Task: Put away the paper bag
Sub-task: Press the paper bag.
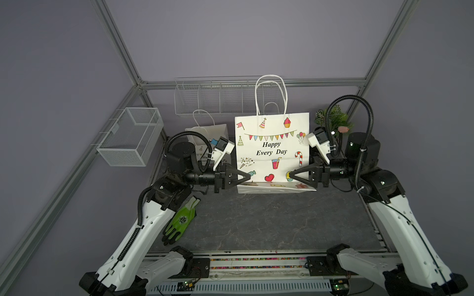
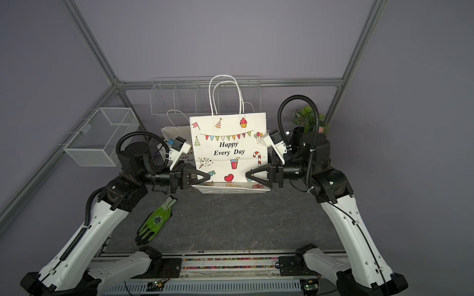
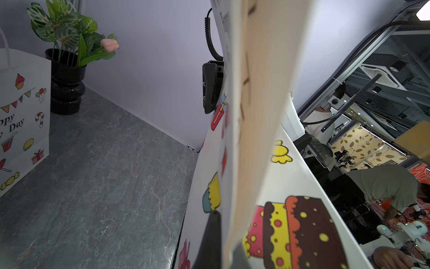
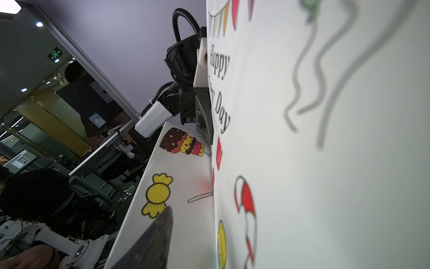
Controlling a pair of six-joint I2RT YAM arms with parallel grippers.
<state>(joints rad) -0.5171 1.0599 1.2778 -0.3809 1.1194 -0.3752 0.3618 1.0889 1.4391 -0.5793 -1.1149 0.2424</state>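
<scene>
Only one dark finger [image 4: 159, 236] of the right gripper [image 1: 291, 175] shows, but its jaws are part open. The white paper bag [image 1: 272, 151] is held upright well above the dark marbled table [image 1: 256, 220] between both grippers. The left gripper [image 1: 248, 176] pinches its lower side edge. The bag bears party drawings, "Happy Every Day", and white cord handles.

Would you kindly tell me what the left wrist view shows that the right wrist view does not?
Only the left wrist view shows the potted plant, a second printed bag and the dark tabletop. Only the right wrist view shows the left arm and a green exit sign. Both show the paper bag close up, with its layered cake print and yellow candy print.
</scene>
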